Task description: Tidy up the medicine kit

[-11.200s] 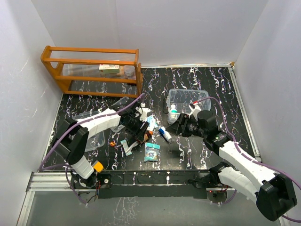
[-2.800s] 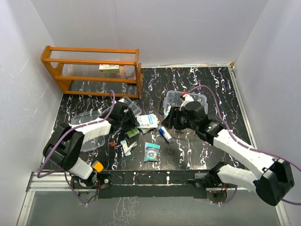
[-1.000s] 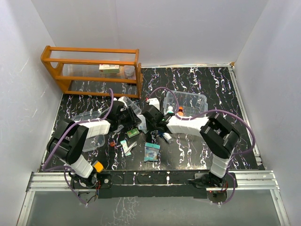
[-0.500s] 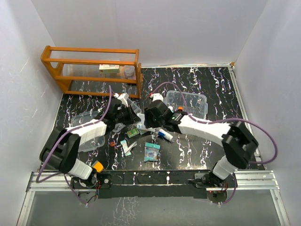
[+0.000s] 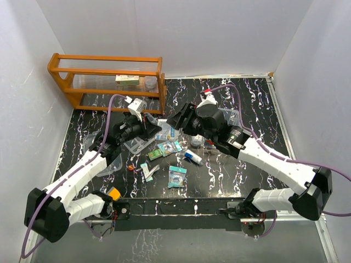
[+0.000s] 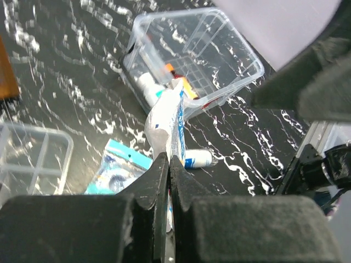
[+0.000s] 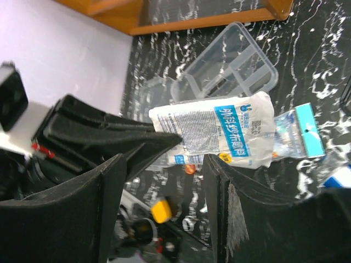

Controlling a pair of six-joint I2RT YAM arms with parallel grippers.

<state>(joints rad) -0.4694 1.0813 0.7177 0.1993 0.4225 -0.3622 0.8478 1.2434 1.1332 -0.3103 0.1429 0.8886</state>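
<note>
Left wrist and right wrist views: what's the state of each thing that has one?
left gripper: shut on the white packet
right gripper: fingers apart, holding nothing
white packet: lifted, pinched at one end
medicine kit box: open at the top, bottles inside
divided tray: out of the box, empty

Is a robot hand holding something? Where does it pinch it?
The left gripper is shut on the white packet with blue print, pinching its edge at one end. The right gripper is open, holding nothing.
</note>
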